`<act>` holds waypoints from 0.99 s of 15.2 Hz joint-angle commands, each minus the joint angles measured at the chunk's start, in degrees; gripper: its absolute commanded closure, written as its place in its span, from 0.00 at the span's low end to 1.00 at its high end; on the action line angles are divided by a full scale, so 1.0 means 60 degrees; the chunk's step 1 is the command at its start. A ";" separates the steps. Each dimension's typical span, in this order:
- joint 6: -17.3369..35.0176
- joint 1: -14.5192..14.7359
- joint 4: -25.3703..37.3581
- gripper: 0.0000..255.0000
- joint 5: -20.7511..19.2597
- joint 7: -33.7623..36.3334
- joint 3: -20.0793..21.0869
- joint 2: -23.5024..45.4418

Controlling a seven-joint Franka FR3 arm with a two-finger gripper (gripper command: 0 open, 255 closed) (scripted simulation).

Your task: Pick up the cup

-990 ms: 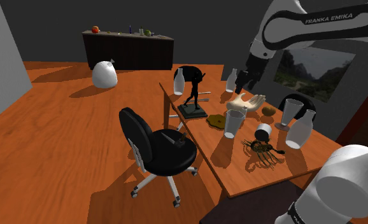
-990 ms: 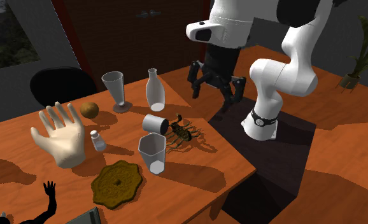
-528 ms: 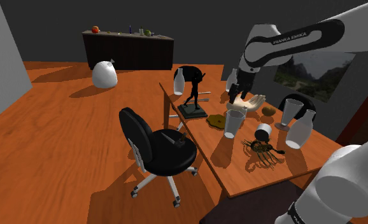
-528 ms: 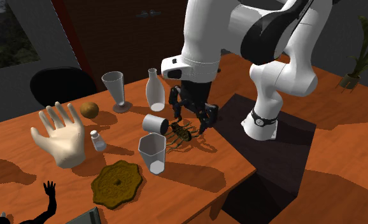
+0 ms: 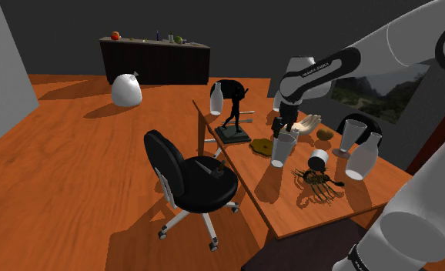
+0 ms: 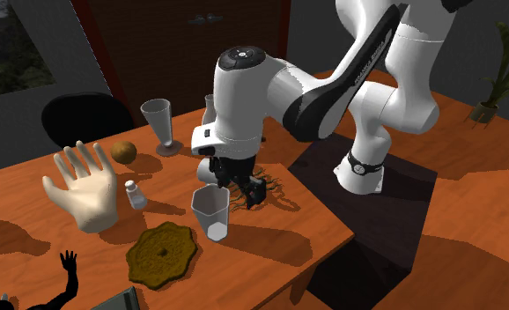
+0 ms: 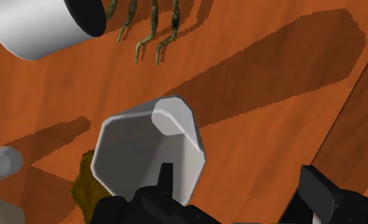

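gripper (image 7: 240, 173): fingers standing wide apart, gripping nothing, hovering low over the table (image 6: 319, 231)
cup (image 7: 144, 147): standing upright, mouth up, one fingertip overlapping its rim, not sitting between the pair; second exterior view, showing at 7 o'clock of the gripper
white cylinder (image 7: 39, 25): lying on its side near the cup
scorpion figure (image 5: 317, 178): sitting at 4 o'clock of the cup, shoulder view
brown mat (image 6: 161, 253): lying at 8 o'clock of the cup, second exterior view

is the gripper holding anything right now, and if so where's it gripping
Nothing is held. The gripper hangs open just above the white faceted cup, one finger over its mouth, the other outside its rim, neither clasping it.
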 commanded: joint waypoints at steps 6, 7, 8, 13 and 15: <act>0.0799 -0.0164 0.0608 0.00 0.0220 -0.0452 -0.0165 0.1752; 0.0922 -0.0170 0.0565 0.00 0.0241 -0.0459 -0.0163 0.1835; 0.1044 -0.0176 0.0525 0.00 0.0264 -0.0466 -0.0159 0.1919; 0.1480 -0.0201 0.0396 0.00 0.0351 -0.0498 -0.0142 0.2235; 0.1493 -0.0199 0.0383 1.00 0.0351 -0.0492 -0.0140 0.2236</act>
